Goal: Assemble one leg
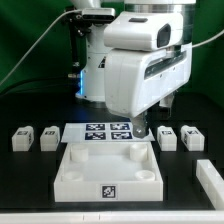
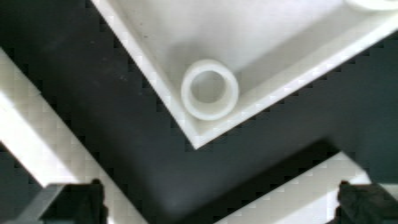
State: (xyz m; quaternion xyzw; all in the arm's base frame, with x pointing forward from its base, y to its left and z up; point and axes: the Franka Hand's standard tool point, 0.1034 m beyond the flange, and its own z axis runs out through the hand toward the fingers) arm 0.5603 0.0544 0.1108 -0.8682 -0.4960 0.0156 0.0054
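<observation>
On the exterior view's left, two legs lie side by side on the black desk (image 1: 25, 195): the outer left leg (image 1: 22, 137) and the inner left leg (image 1: 49, 135). Each is a small white block showing black-and-white square tags. The tags are patterns only, too small for me to decode, and I can read no letters or brand anywhere.

In the middle, the marker board (image 1: 78, 131) lies flat at the far side. My arm hides part of it, so I cannot count its tags for certain. Just nearer lies one large white panel (image 1: 68, 165) with a raised rim and one tag (image 1: 108, 188) on its near edge. My wrist view shows one round socket (image 2: 212, 90) in a corner of the panel.

My fingers (image 1: 141, 126) hang low by the panel's far right corner. They are spread wide and grasp nothing; bare desk and part of something white show between the two dark tips.

To the right lie two more tagged blocks, the inner right leg (image 1: 168, 137) and the outer right leg (image 1: 192, 136). A fifth white block (image 1: 211, 180) sits nearer, cut by the picture's edge, and I cannot make out its tag. Every leg rests on the desk, apart from my fingers
</observation>
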